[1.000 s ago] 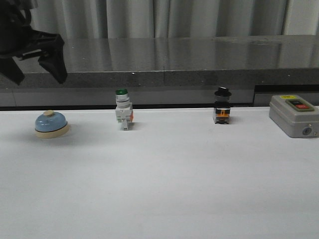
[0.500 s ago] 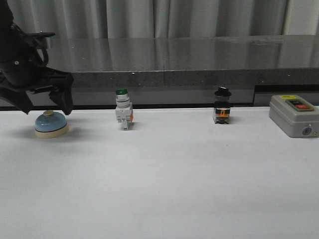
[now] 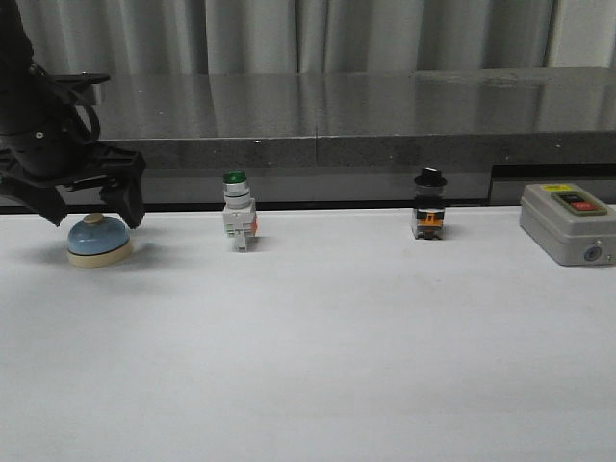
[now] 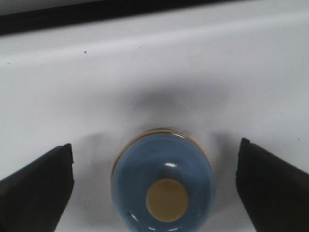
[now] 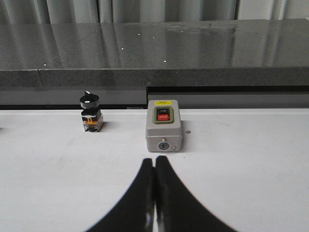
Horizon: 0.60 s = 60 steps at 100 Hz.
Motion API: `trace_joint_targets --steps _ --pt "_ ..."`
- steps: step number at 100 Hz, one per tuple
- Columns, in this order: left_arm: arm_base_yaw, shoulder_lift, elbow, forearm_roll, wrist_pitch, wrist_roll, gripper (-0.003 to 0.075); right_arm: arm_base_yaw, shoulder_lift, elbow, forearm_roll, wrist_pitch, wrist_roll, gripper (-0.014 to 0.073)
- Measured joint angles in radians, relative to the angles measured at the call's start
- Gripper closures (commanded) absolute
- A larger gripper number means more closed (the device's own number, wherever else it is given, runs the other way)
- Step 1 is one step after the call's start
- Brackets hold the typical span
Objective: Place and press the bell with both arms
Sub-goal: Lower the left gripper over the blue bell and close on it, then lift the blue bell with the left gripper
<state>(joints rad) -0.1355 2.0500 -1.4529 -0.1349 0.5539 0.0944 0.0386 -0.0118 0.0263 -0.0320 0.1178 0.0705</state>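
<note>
The light-blue bell (image 3: 98,238) with a cream base and cream button stands on the white table at the far left. My left gripper (image 3: 91,214) is open and straddles it from above, one finger on each side, not touching. In the left wrist view the bell (image 4: 163,184) lies between the two black fingers (image 4: 38,179), with a gap on both sides. My right gripper (image 5: 154,164) is shut and empty, well above the table on the right side; it is out of the front view.
A green-capped white switch (image 3: 238,214) and a black-capped switch (image 3: 429,207) stand along the back of the table. A grey on/off box (image 3: 568,222) sits at the far right, also just beyond my right fingertips (image 5: 164,125). A dark ledge (image 3: 318,115) runs behind.
My left gripper has come down from up high at the far left and now sits open around the bell. The bell and the switches have not moved.
</note>
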Motion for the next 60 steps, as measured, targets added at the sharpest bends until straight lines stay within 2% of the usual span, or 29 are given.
trace_joint_targets --steps 31,41,50,60 --pt "-0.002 0.057 -0.003 0.005 0.006 0.002 0.0085 0.000 0.000 0.000 0.000 0.000 0.000 0.0654" --pt "-0.002 0.058 -0.005 0.005 0.010 0.002 0.0126 0.000 0.000 0.000 0.000 0.000 0.000 0.0654" --pt "-0.002 0.058 -0.005 0.007 0.010 0.002 0.0239 0.000 0.000 0.000 0.000 0.000 0.000 0.0654" --pt "-0.002 0.058 -0.005 0.007 0.014 0.002 0.0449 0.000 0.000 0.000 0.000 0.000 0.000 0.0654"
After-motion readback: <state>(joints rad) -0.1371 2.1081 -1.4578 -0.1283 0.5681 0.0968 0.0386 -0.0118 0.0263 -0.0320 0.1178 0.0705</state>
